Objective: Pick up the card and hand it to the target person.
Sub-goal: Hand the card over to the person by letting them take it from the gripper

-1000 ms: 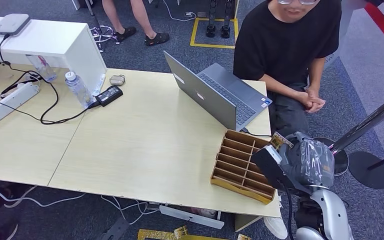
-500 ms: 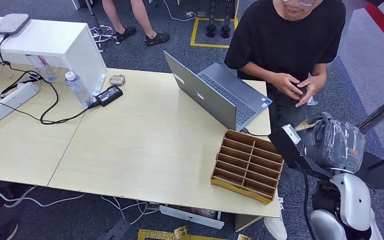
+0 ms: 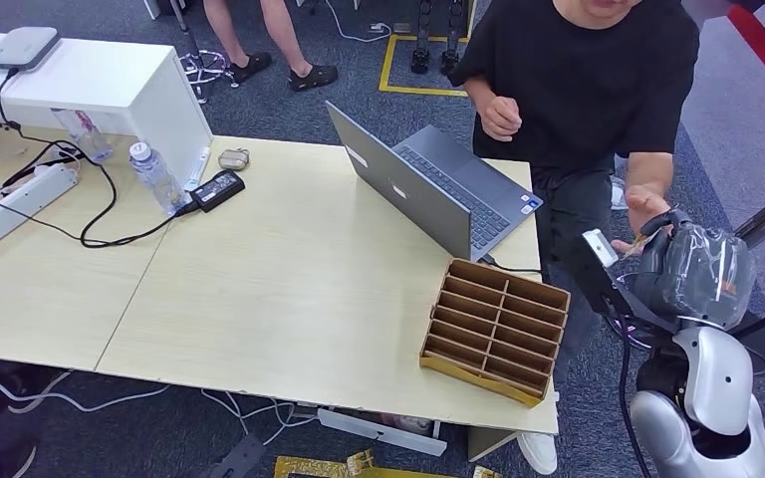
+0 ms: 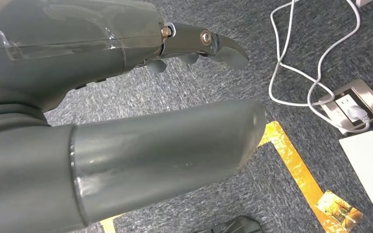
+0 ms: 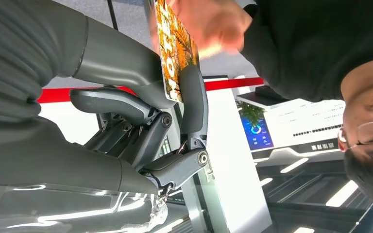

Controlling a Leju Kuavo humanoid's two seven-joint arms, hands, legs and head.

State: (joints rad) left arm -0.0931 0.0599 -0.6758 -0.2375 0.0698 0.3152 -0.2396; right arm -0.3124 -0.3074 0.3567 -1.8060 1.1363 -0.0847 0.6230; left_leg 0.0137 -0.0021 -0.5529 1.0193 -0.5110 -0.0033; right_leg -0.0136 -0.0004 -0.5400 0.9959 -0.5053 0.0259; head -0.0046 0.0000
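An orange printed card [image 5: 175, 53] is pinched between the thumb and a finger of my right hand [image 3: 697, 264], raised past the table's right edge. In the head view a thin edge of the card [image 3: 640, 239] shows at the fingertips. A person in a black shirt [image 3: 588, 80] sits just beyond, and one of their hands [image 3: 647, 209] reaches to the card; in the right wrist view that hand [image 5: 213, 24] touches the card's far end. My left hand [image 4: 126, 121] hangs over the grey carpet, fingers apart, holding nothing.
A wooden divider tray [image 3: 498, 329] sits at the table's near right corner with an open laptop [image 3: 428, 189] behind it. A dark stanchion base [image 3: 747, 344] stands on the floor to the right. A bottle [image 3: 156, 177] and power strip [image 3: 15, 207] lie far left.
My right hand has risen and swung right with the card, away from the tray. The person unclasped their hands and brought one down to the card.
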